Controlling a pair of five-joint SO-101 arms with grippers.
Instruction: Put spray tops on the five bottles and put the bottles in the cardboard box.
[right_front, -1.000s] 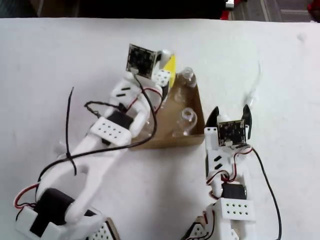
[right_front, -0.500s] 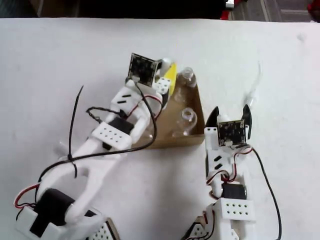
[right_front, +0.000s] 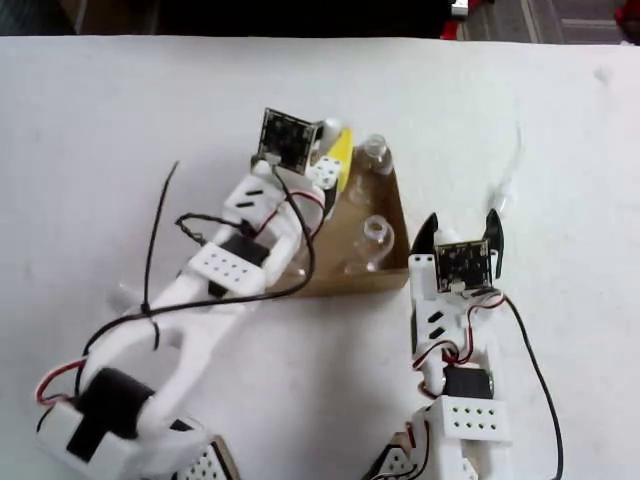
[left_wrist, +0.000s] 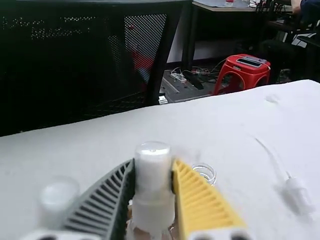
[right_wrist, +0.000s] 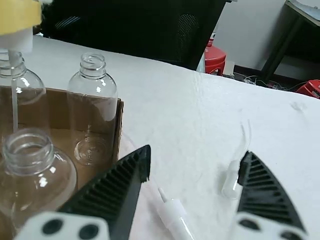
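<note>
The left end effector (left_wrist: 153, 165) pinches a spray top (left_wrist: 152, 195), hard to make out from overhead; the right end effector (right_wrist: 196, 152) stands spread.

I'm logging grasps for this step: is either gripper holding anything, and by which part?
The left gripper clamps a white plastic spray top around its cylindrical head. The open right gripper holds nothing.

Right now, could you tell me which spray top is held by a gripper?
The top clamped in the left gripper; one other top stands on a bottle, and the rest lie loose on the table.
</note>
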